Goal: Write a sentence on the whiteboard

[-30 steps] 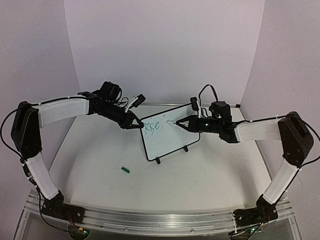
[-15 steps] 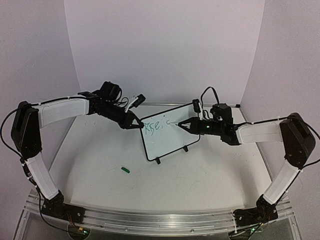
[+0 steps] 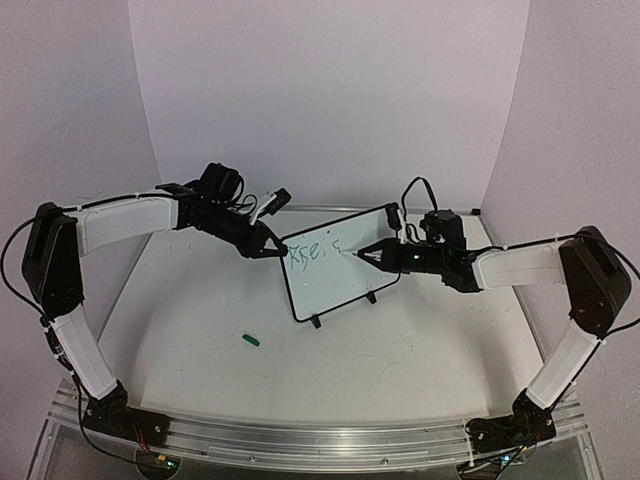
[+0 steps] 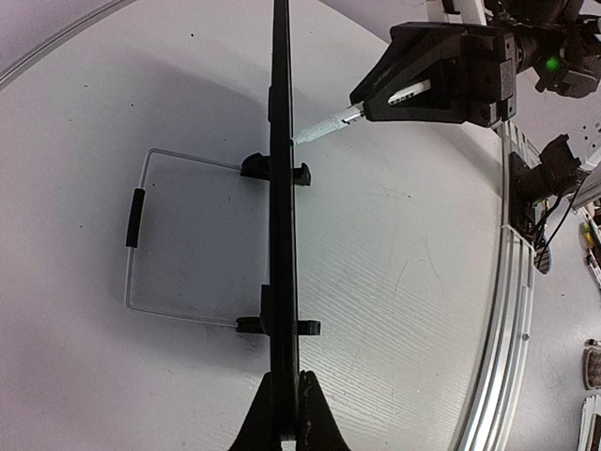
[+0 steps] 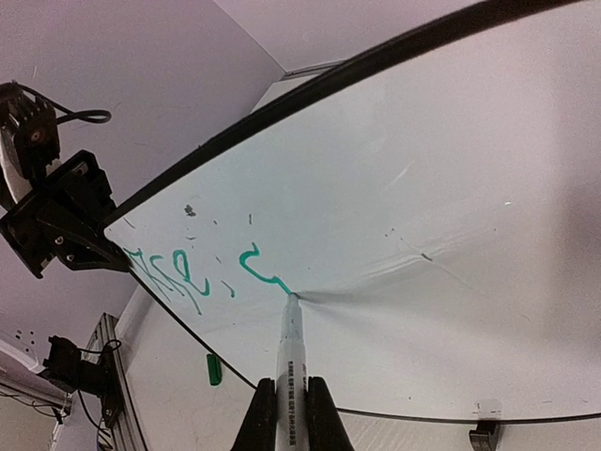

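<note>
- Our left gripper [image 4: 286, 383] is clenched tight on the whiteboard [image 4: 281, 141] edge.
- Our right gripper [image 5: 291, 387] grasps the marker [image 5: 289, 329], its tip ahead touching the sentence [image 3: 315, 251].

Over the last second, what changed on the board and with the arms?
The right gripper, shut on the marker, slid slightly right and lower on the whiteboard, adding a green curl after the writing. The left gripper stayed clamped on the board's edge; whiteboard and green cap did not move.
</note>
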